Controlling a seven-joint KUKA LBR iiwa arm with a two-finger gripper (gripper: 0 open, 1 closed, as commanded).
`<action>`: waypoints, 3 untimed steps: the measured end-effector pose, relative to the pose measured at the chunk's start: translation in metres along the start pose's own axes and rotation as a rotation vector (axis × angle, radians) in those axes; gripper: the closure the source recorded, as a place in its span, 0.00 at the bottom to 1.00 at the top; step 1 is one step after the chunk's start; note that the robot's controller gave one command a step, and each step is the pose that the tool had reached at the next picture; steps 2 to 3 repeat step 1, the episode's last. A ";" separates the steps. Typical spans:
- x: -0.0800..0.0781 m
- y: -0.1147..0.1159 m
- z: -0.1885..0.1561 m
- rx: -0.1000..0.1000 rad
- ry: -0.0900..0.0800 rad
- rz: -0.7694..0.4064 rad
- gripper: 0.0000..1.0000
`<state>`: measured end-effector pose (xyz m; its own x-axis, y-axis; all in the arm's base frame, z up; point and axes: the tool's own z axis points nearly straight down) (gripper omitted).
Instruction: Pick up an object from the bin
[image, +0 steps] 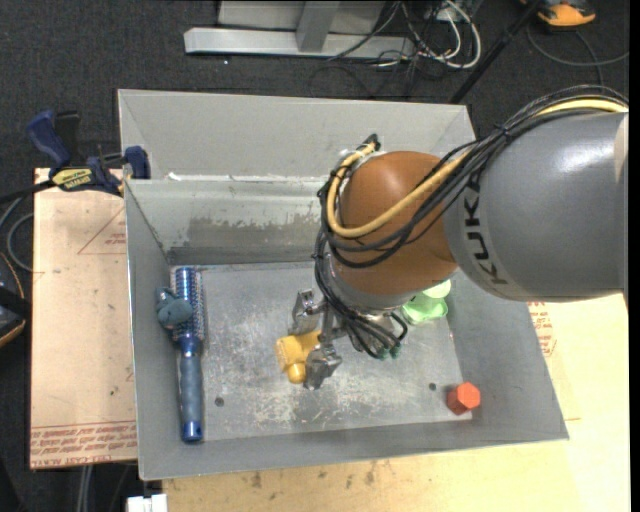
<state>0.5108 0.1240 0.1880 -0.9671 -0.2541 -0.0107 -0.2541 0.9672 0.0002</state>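
My arm (545, 205) reaches in from the right, wrist tipped down over the middle of the bin (250, 412); jaws stand parted around a small yellow object (291, 356).

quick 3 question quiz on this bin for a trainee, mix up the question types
1. True or false: the blue hairbrush lies along the left side of the bin.
2. Fill in: the orange block sits near the bin's lower ____ corner in the view.
3. Which thing lies nearest the hand? A) blue hairbrush B) yellow piece C) orange block

Key: 1 true; 2 right; 3 B
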 end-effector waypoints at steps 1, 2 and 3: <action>0.001 0.007 -0.114 0.000 -0.002 -0.019 1.00; 0.001 0.007 -0.114 0.000 -0.002 -0.019 1.00; 0.001 0.007 -0.114 0.000 -0.002 -0.019 1.00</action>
